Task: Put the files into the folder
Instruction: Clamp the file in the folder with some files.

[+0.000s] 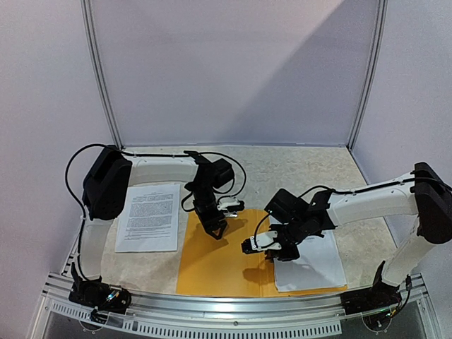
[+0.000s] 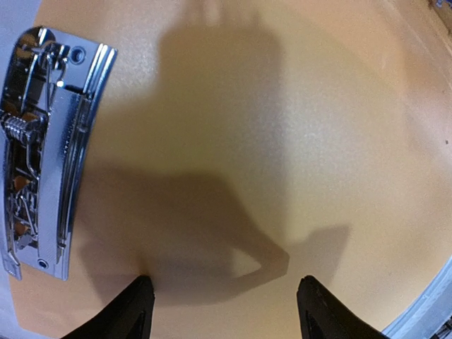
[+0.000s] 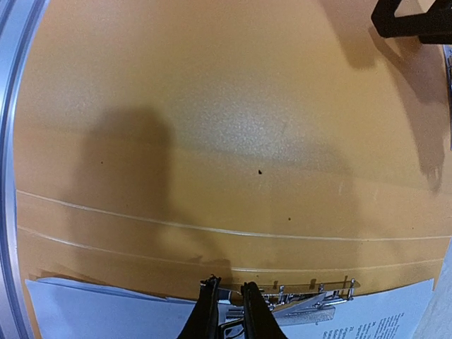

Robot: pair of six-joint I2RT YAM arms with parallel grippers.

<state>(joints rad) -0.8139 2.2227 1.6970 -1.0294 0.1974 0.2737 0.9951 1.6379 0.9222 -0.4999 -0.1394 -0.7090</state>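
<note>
The right fingers (image 3: 208, 314) are pinched nearly together on the end of the metal clip (image 3: 311, 296), as far as the wrist view shows. The clip runs off to their right, just short of the spine creases of the open folder (image 1: 226, 272). The stack of files (image 1: 318, 268) lies beneath those fingers and to either side, on the folder's right panel. The step in hand looks like working the clip so it takes the sheets. It is best moved squarely, without dragging the floppy top sheet or skewing the stack. The left fingers (image 2: 138, 311) are spread and grasp nothing, hovering over bare folder with a sprung clip (image 2: 49, 155) off to their left; they could steady that panel. Counted: one folder; one single sheet (image 1: 150, 215) on the surface (image 1: 296, 169), well left of the left fingers; one stack, too thin to count; one clip in each wrist view, and I cannot tell whether they are the same clip.
</note>
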